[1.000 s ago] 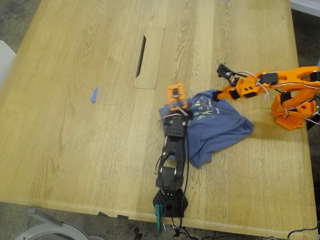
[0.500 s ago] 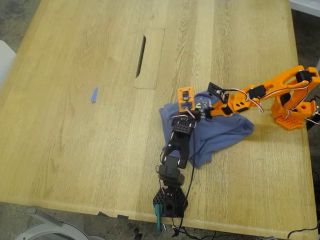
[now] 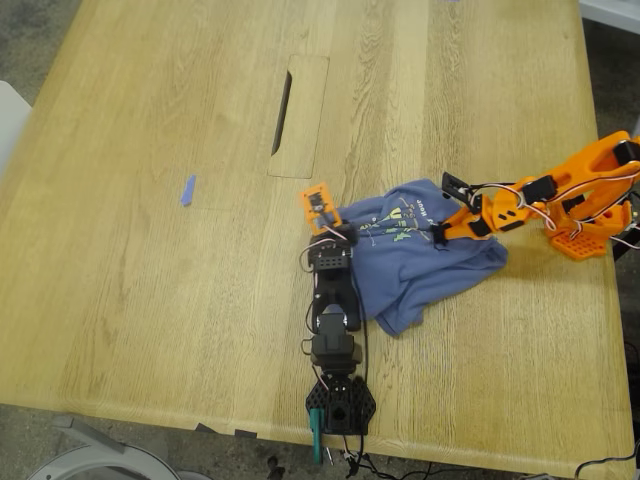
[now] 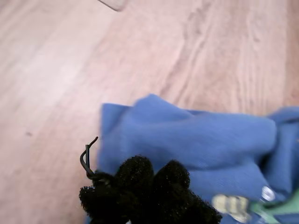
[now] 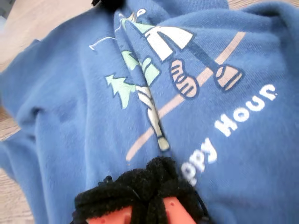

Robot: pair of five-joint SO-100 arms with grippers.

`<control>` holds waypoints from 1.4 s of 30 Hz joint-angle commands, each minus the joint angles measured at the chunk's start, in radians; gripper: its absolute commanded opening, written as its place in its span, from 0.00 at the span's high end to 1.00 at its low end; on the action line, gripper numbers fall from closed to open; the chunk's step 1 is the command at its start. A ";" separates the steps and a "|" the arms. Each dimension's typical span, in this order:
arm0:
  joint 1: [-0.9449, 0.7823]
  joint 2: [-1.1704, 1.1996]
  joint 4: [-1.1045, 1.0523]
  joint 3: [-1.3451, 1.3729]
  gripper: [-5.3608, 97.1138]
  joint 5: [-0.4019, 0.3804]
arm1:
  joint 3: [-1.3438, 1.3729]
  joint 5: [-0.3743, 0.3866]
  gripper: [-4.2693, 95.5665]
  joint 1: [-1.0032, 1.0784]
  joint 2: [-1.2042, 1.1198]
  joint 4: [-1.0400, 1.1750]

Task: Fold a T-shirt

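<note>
Meanwhile, the T-shirt (image 3: 425,255) lay crumpled on the tabletop (image 3: 150,280), toward the exterior view's right and around the middle from front to back, its print and white lettering facing up (the words "Hour" readable in the second wrist view). My first pincer (image 4: 152,179), on the black arm, sat with its padded tips together on the blue cloth at the shirt's edge. My second pincer (image 5: 149,179), on the orange arm, pressed its tips together onto the printed chest. A small blue scrap (image 3: 187,190) lay well apart.
</note>
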 commanded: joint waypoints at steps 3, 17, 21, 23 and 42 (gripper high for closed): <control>-0.129 0.132 -0.005 0.000 0.91 -0.006 | 0.100 0.011 0.96 0.014 0.245 0.152; -0.336 0.377 0.121 0.075 0.91 0.002 | 0.029 -0.017 0.96 0.267 0.606 0.531; -0.400 0.492 0.127 0.167 0.91 0.003 | -0.075 -0.025 0.96 0.400 0.621 0.604; -0.442 0.563 0.147 0.222 0.91 0.003 | -0.107 -0.026 0.96 0.482 0.646 0.644; -0.887 1.554 0.557 0.712 0.91 -0.031 | 0.052 -0.109 0.96 1.488 1.131 0.976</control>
